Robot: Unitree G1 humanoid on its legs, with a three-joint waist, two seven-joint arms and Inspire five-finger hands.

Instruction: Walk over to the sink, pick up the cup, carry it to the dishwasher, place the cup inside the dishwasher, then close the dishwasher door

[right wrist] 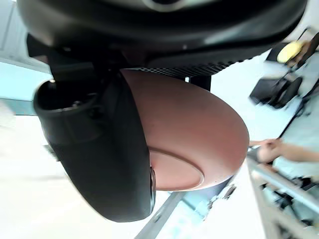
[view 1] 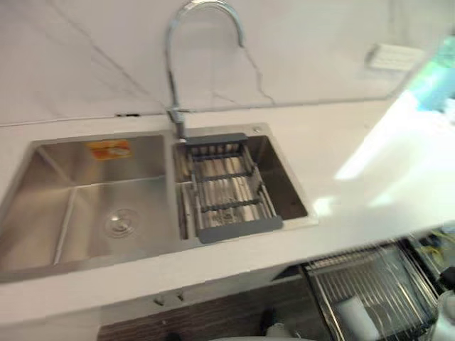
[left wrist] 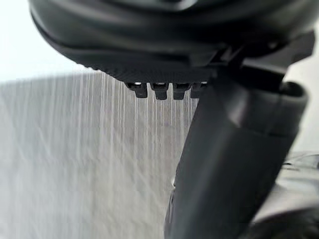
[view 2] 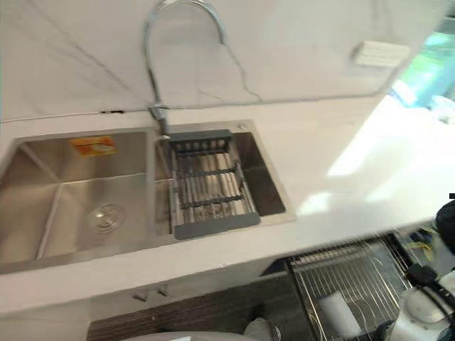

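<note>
Daylight [view 1: 387, 149] is washing the right end of the smooth white countertop [view 1: 334, 128]; a pale veined marble wall [view 1: 85, 57] is rising behind it, dark plank flooring [view 1: 213, 316] lying below.

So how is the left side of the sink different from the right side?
The left basin is wider than the right basin. The left basin is bare inside, with a round drain in its floor; the right basin has a grey rack sitting across it. The left basin has an orange sticker on its back wall; the right basin's visible walls are plain. Both are shiny steel, side by side in the white counter.
</note>
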